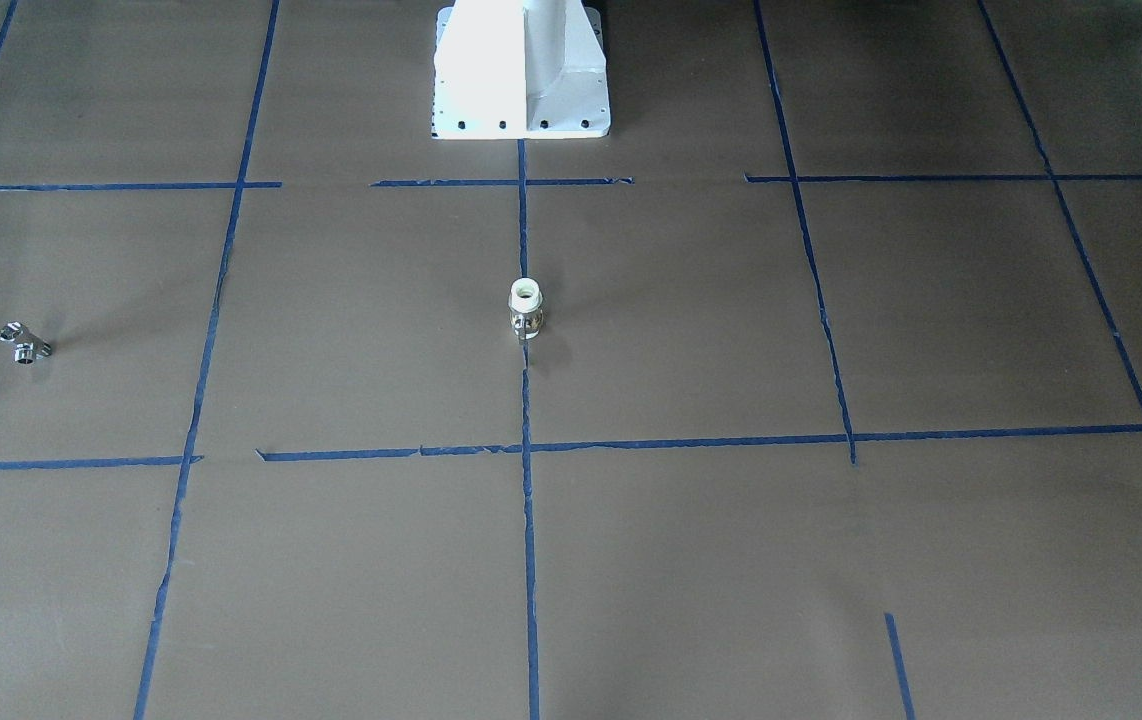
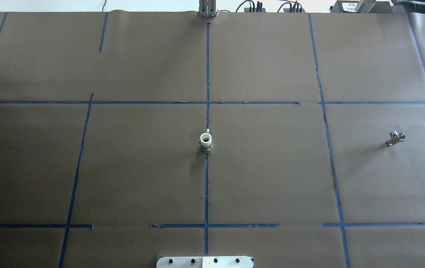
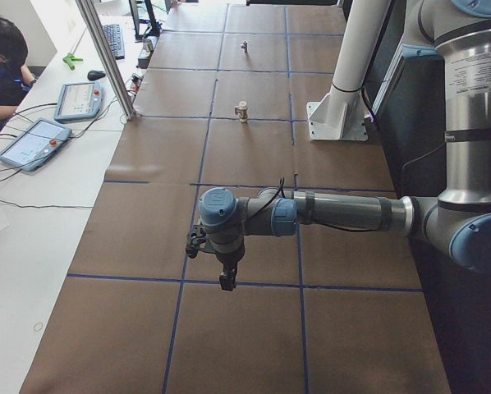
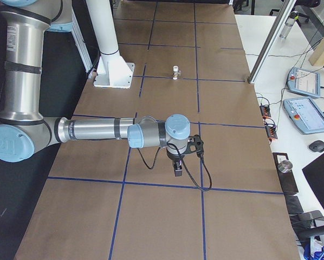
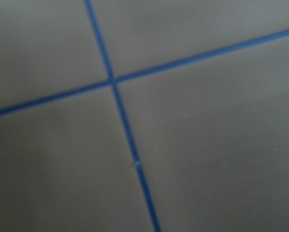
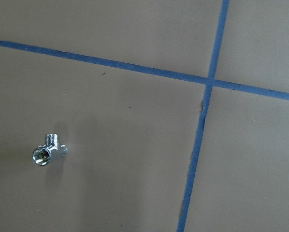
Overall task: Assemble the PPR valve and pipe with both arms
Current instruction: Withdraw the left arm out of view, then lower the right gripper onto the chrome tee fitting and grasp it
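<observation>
The PPR valve [image 2: 205, 142] stands upright in the middle of the table [image 2: 141, 167], directly on the central blue tape line [image 2: 206, 186]. Its white end with the open round mouth is on top and the shiny metal band is below. Seen from overhead, the white pedestal base [image 2: 205, 261] is at 6 o'clock from the valve, well apart from it.

The pipe [image 2: 395, 138], a small silver branched fitting, lies on the brown paper at 3 o'clock from the valve, far out on the robot's right side. In the right wrist view it sits toward 8 o'clock, with one open end facing the camera and a short threaded stub pointing to 12 o'clock. Nothing touches either part.

The left arm [image 3: 344, 212] reaches level over its end of the table, and the left gripper [image 3: 227, 280] hangs pointing down above the paper, near a tape crossing. The right arm [image 4: 91, 130] is posed the same way at the other end, with the right gripper [image 4: 177, 170] pointing down. For both claws I cannot tell if the fingers are spread or pressed together.
</observation>
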Available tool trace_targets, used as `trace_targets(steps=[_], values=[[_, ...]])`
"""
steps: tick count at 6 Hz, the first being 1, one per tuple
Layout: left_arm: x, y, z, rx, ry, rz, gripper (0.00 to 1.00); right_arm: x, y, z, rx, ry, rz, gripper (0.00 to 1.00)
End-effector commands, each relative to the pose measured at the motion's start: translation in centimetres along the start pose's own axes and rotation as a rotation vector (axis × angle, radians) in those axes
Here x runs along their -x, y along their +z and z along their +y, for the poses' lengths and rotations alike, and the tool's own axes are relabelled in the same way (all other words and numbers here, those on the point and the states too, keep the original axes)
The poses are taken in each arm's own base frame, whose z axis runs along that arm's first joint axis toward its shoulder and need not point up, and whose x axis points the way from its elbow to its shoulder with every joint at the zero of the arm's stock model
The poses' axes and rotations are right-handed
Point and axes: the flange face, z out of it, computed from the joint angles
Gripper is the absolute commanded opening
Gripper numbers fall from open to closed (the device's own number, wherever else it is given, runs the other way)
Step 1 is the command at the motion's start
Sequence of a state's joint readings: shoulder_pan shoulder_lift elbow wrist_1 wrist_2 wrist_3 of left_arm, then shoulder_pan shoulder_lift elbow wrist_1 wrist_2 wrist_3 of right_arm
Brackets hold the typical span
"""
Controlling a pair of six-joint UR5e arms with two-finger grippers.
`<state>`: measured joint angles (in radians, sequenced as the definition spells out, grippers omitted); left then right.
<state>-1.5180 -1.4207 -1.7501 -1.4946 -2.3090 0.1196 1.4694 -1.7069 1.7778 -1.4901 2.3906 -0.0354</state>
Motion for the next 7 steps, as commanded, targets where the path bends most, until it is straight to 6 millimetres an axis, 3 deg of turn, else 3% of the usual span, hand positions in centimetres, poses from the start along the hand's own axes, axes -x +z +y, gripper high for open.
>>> trace_targets(steps=[1,2,3,5,7], values=[[0.2,-0.6,0.5,-0.015,-0.006,0.002,1.0,4.0,2.7,-1.3,0.007,-0.076,-0.017,1.0],[0.1,-0.7,0.4,-0.018,-0.002,0.001,1.0,7.5,4.5,-2.5,-0.015,-0.039,-0.041,0.99],[0.1,-0.7,0.4,-0.019,-0.003,0.001,1.0,9.5,6.5,-2.1,-0.039,-0.015,-0.023,0.99],[0.1,-0.8,0.2,-0.024,0.002,0.0,1.0,10.3,10.5,-1.0,-0.028,-0.009,0.037,0.99],[0.2,-0.7,0.2,-0.022,0.0,0.001,1.0,12.9,12.3,-3.2,-0.019,-0.059,0.033,1.0]])
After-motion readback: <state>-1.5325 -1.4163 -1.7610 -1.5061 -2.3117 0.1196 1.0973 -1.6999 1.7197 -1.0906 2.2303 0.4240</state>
